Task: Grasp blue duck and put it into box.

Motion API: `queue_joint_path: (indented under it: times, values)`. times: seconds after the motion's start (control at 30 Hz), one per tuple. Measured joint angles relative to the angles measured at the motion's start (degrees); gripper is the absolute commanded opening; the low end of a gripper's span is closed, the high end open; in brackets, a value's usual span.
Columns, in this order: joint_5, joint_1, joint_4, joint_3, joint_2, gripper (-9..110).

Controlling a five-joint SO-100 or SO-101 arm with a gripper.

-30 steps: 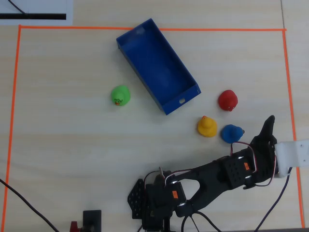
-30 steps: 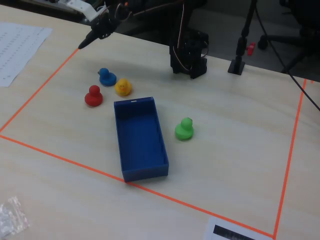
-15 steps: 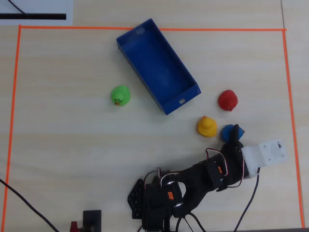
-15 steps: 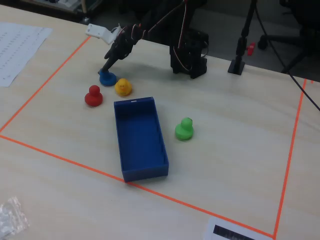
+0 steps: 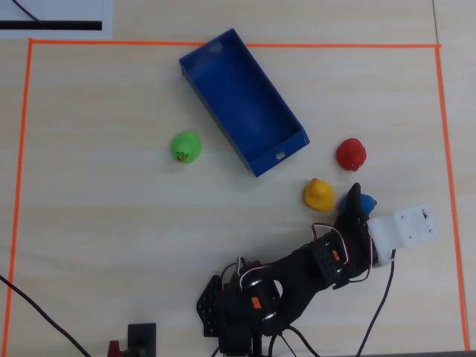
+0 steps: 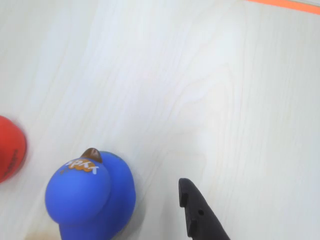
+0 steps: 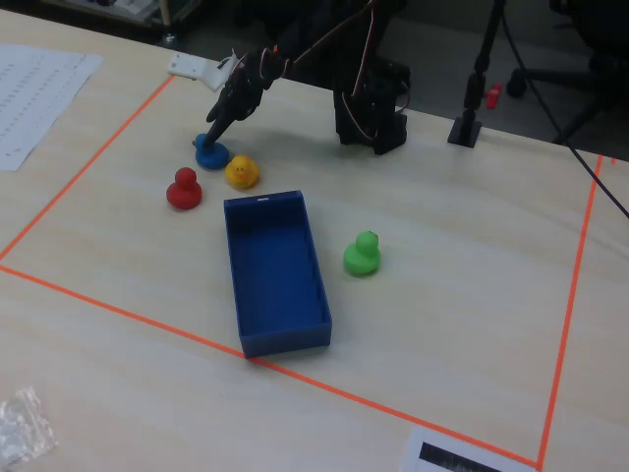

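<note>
The blue duck [image 5: 365,202] stands on the table at the right, just right of the yellow duck [image 5: 319,194]. In the wrist view the blue duck [image 6: 92,195] fills the lower left, with a clear gap between it and the black finger [image 6: 197,215] on its right; the other finger is out of frame. My gripper [image 5: 355,195] is open and reaches down over the duck, as the fixed view [image 7: 214,133] also shows. The dark-blue box [image 5: 192,71] lies empty and diagonal at the top centre, and in the fixed view [image 7: 239,285] it lies in the middle.
A red duck [image 5: 351,154] stands just beyond the blue one and shows at the wrist view's left edge [image 6: 10,147]. A green duck [image 5: 186,146] stands left of the box. Orange tape [image 5: 446,149] marks the work area's border.
</note>
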Motion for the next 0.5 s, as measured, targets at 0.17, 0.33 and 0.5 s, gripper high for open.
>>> queue_joint_path:
  times: [0.17,0.33,0.5]
  values:
    - [0.8,-1.9,0.0,0.0,0.0,51]
    - [1.4,-2.9,-0.4,0.0,-2.2,51]
    - [1.6,-4.9,-2.9,0.0,-4.1,51]
